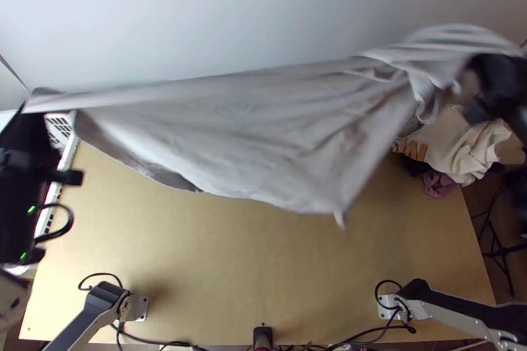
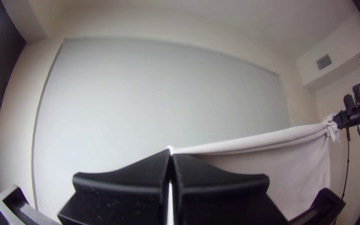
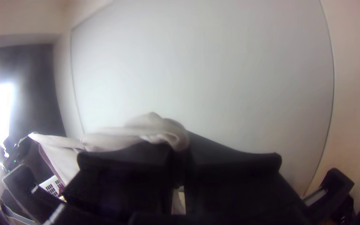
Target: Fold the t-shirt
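T-shirt point(image 1: 244, 127) is up in the air in your top view, slung as a long pale grey sheet between the fingers of both arms, over the wooden table point(image 1: 197, 252). Looks like you're tensioning it so its weight pulls wrinkles out before you lay it down; no fold made, my read. Below the fingers it hangs to a soft point, with a darker layer peeking out along the lower edge nearer the left fingers. Below and beyond the right fingers: a rumpled cream cloth point(image 1: 484, 150) at the table's side. Left wrist view: your left gripper point(image 2: 171, 154) is closed up, black fingers together, a small bit of hem or corner nipped right at the tips. From there the top edge runs off taut, rolled into smooth rope-like pleats, thin jersey by the look. Right wrist view: your right gripper point(image 3: 181, 146) is closed too, but on a thicker, softer wad bulging over the tips. That bunch probably explains the diagonal creases; lowered like this, it could land crumpled there, so you'd likely want a flatter pinch on that side.
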